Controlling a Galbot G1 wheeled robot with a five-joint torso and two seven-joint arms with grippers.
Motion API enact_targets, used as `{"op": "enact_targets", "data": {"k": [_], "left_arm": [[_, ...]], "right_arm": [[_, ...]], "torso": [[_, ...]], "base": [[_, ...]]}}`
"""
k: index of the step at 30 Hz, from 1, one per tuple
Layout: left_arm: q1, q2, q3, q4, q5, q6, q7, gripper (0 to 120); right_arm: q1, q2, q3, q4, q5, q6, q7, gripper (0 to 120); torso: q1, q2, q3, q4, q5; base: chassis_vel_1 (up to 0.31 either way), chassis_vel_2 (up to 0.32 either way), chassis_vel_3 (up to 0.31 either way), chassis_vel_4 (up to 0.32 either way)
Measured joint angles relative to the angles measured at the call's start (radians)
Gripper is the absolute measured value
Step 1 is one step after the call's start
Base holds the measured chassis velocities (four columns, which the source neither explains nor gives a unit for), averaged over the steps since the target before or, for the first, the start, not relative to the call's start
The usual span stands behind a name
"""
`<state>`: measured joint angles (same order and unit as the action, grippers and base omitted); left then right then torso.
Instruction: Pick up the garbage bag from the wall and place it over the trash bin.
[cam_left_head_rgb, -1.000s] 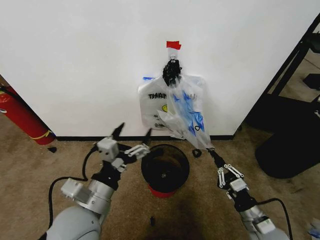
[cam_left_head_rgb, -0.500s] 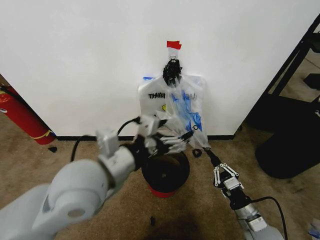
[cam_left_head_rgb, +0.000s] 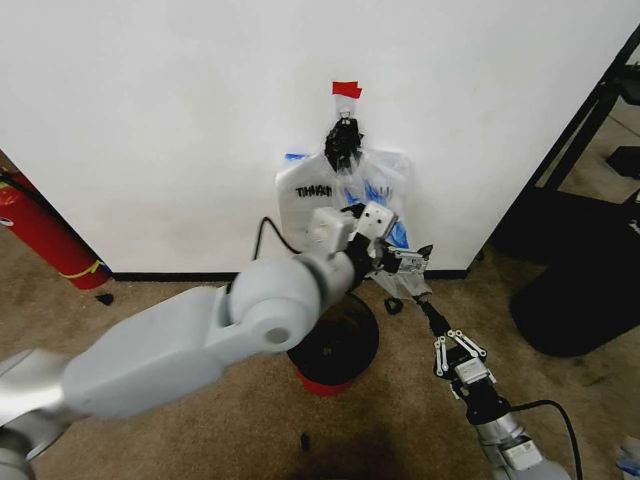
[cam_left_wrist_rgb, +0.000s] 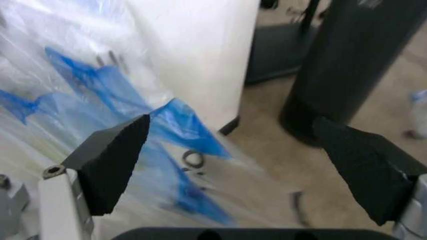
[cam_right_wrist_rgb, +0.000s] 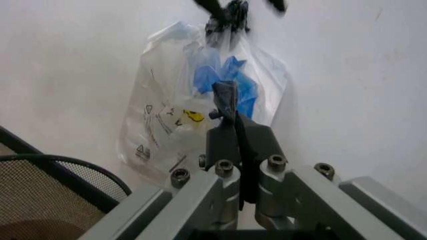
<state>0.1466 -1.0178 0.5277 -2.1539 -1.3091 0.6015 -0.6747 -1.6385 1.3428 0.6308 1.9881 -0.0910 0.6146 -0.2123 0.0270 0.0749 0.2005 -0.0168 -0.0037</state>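
Now left gripper (cam_left_wrist_rgb: 227, 175) jaws gape at garbage bag (cam_left_wrist_rgb: 100, 100); right gripper (cam_right_wrist_rgb: 227, 107) pinched closed

One crinkly translucent plastic bag with blue patches (cam_left_head_rgb: 372, 200), one round black bin on a red base (cam_left_head_rgb: 335, 350), two grippers (cam_left_head_rgb: 410, 266) (cam_left_head_rgb: 432, 313).

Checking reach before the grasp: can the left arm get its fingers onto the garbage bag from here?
Probably yes. The left gripper is open right at the garbage bag, with the blue-patched plastic between its fingers and nothing in the way. The right gripper waits lower, shut.
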Motion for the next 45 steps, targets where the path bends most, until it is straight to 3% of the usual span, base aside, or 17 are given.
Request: {"op": "enact_targets", "data": {"k": [10, 17, 27, 35, 37, 41, 45], "left_arm": [[-0.141, -0.074, 0.151, 0.137, -0.047, 0.095, -0.124, 94], [-0.16, -0.088, 0.203, 0.165, -0.052, 0.119, -0.169, 90], [-0.162, -0.093, 0.235, 0.191, -0.012, 0.109, -0.219, 54], [-0.168, -0.09, 0.235, 0.2, -0.082, 0.109, -0.294, 24], [-0.168, -0.088, 0.235, 0.199, -0.087, 0.108, -0.299, 21], [-0.171, -0.081, 0.232, 0.188, -0.094, 0.1, -0.312, 3], [-0.169, -0.076, 0.219, 0.177, -0.1, 0.088, -0.317, 0]], "right_arm": [[-0.014, -0.012, 0.001, 0.011, 0.009, 0.007, 0.001, 0], [-0.023, -0.017, 0.004, 0.017, 0.016, 0.011, 0.001, 0], [-0.023, -0.017, 0.004, 0.018, 0.018, 0.016, -0.001, 0], [-0.013, -0.02, 0.002, 0.017, 0.021, 0.014, -0.001, 0], [-0.013, -0.02, 0.002, 0.016, 0.021, 0.014, -0.001, 0], [-0.009, -0.022, 0.002, 0.014, 0.024, 0.013, 0.0, 0], [-0.006, -0.024, 0.003, 0.013, 0.029, 0.01, 0.003, 0]], "torso": [[0.0, 0.0, 0.0, -0.0005, 0.0001], [0.0, 0.0, 0.0, -0.0004, 0.0], [0.0, 0.0, 0.0, -0.0004, 0.0], [0.0, 0.0, 0.0, -0.0004, -0.0001], [0.0, 0.0, 0.0, -0.0004, -0.0001], [0.0, 0.0, 0.0, -0.0004, -0.0001], [0.0, 0.0, 0.0, -0.0004, -0.0001]], "base": [[0.0, 0.0, 0.0, 0.0], [0.0, 0.0, 0.0, 0.0], [0.0, 0.0, 0.0, 0.0], [0.0, 0.0, 0.0, 0.0], [0.0, 0.0, 0.0, 0.0], [0.0, 0.0, 0.0, 0.0], [0.0, 0.0, 0.0, 0.0]]}}
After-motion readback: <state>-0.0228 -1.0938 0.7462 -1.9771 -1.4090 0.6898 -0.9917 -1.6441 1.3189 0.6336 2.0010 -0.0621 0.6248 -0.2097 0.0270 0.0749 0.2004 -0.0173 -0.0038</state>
